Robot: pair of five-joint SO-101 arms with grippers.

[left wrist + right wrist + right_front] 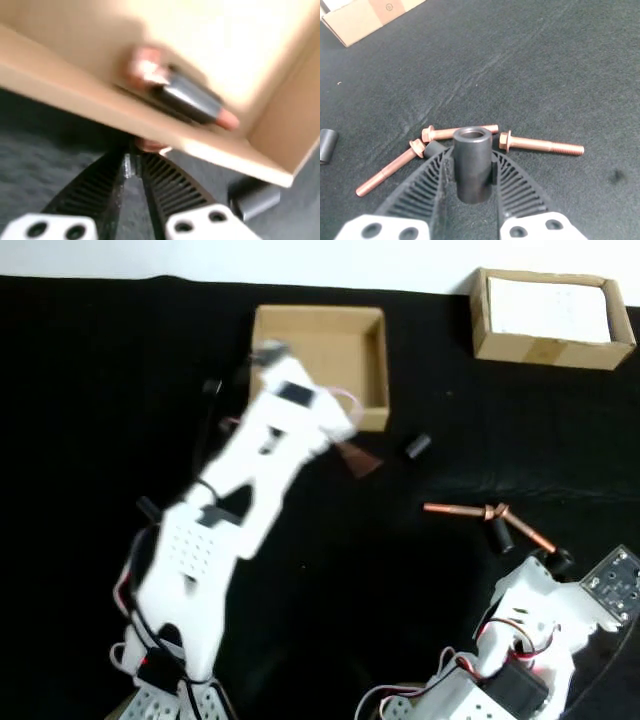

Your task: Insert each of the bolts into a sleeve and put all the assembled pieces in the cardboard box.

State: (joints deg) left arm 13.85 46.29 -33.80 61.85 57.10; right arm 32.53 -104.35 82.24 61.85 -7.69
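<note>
Three bolts [460,132]: clustered, lower right of overhead frame
Right gripper [471,159]: clamped on upright sleeve [472,142]
Left gripper [131,159]: closed, at cardboard box [320,310], upper centre
Risk: neighbouring bolts likely dragged during pickup

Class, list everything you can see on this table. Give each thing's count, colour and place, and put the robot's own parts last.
Open brown cardboard box: one, brown, far middle of the table.
Assembled piece, a copper bolt in a dark grey sleeve: one, lying inside that box.
Second cardboard box: one, brown with white contents, far right corner.
Loose copper bolts: three, copper, lying close together on the cloth in front of the right arm.
Loose short black metal sleeves: three, black, on the cloth, one right of the open box, one by the bolts and one left of the left arm.
Black table cloth: one, black, covering the table.
Left arm: one, white, stretched to the open box.
Right arm: one, white, jaws shut on an upright black sleeve beside the bolts.
</note>
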